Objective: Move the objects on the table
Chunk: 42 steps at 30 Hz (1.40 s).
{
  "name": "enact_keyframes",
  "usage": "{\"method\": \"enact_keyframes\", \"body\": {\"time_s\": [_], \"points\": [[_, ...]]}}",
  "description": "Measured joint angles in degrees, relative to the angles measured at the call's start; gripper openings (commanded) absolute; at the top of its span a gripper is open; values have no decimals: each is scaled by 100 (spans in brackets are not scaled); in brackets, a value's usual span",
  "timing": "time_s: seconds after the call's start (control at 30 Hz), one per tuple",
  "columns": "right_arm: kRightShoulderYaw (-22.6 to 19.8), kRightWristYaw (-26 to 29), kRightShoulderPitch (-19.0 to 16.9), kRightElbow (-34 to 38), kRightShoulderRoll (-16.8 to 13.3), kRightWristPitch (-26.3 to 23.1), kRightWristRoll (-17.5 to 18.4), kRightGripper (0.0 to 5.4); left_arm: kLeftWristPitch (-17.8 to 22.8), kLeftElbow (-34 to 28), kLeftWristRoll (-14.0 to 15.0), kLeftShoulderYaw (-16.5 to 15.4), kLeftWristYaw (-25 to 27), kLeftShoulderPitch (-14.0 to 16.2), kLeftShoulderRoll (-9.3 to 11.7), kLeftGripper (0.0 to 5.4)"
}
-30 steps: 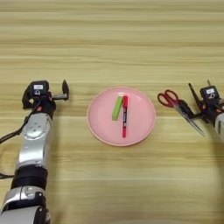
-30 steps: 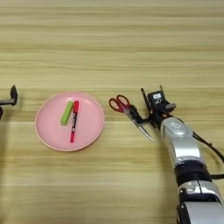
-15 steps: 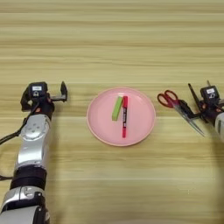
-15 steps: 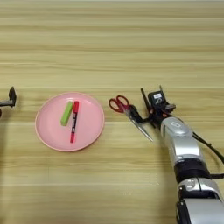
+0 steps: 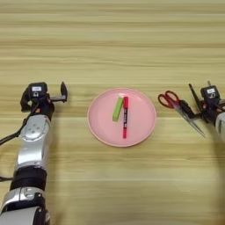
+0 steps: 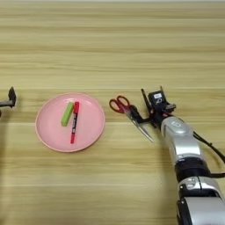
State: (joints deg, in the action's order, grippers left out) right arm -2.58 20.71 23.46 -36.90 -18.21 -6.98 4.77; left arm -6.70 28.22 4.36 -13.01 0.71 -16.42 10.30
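Centrally on tabletop (image 5: 110, 39): pink plate (image 5: 100, 127) holding green bar (image 5: 117, 109) beside red marker (image 5: 125, 117); rightward, red-handled scissors (image 6: 128, 114) against released right tool (image 6: 138, 108); far left, released left tool (image 5: 48, 97).

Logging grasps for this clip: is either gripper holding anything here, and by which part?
Right gripper: one open black finger lies beside the red-handled scissors just below the handles, where the blades begin. They are not gripped. Left gripper holds nothing.
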Motion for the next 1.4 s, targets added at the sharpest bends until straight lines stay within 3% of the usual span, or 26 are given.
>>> {"method": "enact_keyframes", "body": {"time_s": [1.4], "points": [[94, -29, 182, -269, -67, -8, -4, 110, 1, -2, 5, 0, 2, 0, 6, 540]]}}
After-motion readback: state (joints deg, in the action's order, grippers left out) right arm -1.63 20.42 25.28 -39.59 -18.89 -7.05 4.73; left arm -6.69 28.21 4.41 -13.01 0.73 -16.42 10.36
